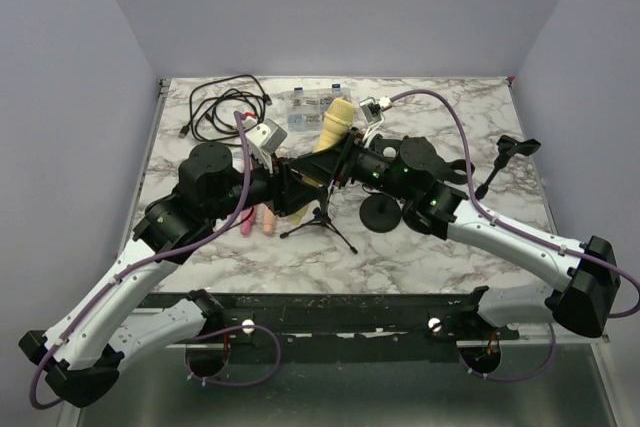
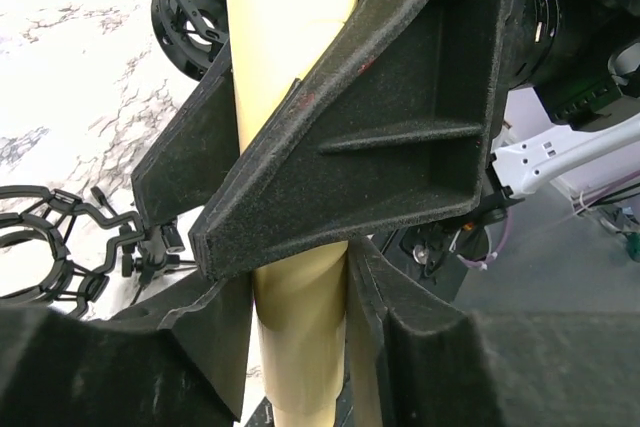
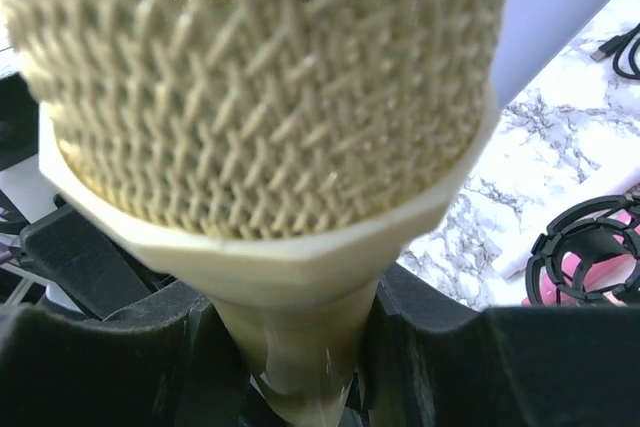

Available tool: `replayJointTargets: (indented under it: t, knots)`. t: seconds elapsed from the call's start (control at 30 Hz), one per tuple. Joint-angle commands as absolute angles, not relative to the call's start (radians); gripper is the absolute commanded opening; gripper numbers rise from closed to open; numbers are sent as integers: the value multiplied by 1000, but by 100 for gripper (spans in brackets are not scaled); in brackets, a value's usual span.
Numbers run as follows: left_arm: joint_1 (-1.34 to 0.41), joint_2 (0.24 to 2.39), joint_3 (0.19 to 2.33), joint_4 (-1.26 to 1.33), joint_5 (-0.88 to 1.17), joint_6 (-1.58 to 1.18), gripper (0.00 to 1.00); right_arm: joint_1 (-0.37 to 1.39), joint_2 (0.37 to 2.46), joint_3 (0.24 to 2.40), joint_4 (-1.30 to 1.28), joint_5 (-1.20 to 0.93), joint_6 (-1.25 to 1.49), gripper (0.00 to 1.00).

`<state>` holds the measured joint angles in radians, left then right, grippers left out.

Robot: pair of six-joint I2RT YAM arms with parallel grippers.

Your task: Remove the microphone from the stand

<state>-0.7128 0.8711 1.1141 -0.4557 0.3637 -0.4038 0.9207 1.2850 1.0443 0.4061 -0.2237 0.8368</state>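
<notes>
A cream microphone (image 1: pixel 333 130) with a mesh head leans over a small black tripod stand (image 1: pixel 320 219) at the table's middle. Both grippers meet on it. My left gripper (image 1: pixel 296 179) is shut on the lower body (image 2: pixel 295 337), one finger on each side. My right gripper (image 1: pixel 347 161) is shut on the neck just below the mesh head (image 3: pixel 260 77); one of its fingers (image 2: pixel 390 137) crosses in front of the body in the left wrist view. The joint between the microphone and the stand's clip is hidden under the grippers.
Black cables (image 1: pixel 225 107) lie at the back left and a clear compartment box at the back. A round black base (image 1: pixel 381 214) sits by the tripod, pink pieces (image 1: pixel 255 219) to its left, another black stand (image 1: pixel 505 157) at the right. Black shock mounts (image 2: pixel 190 17) lie nearby.
</notes>
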Motion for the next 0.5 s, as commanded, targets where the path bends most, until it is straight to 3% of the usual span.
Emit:
replayJointTargets:
  t: [0.0, 0.03, 0.17, 0.27, 0.47]
  knots:
    - [-709, 892, 1139, -471, 374, -350, 0, 934, 1282, 1061, 436, -209, 806, 11]
    - [-709, 890, 1144, -477, 368, -334, 0, 934, 1275, 1063, 427, -203, 786, 20]
    - [-702, 858, 1137, -508, 292, -281, 0, 935, 1232, 1081, 303, -88, 708, 73]
    - [-675, 820, 1121, -539, 249, -245, 0, 934, 1183, 1102, 184, 50, 639, 97]
    - [-575, 764, 1104, -612, 177, -170, 0, 935, 1066, 1072, 133, 187, 502, 100]
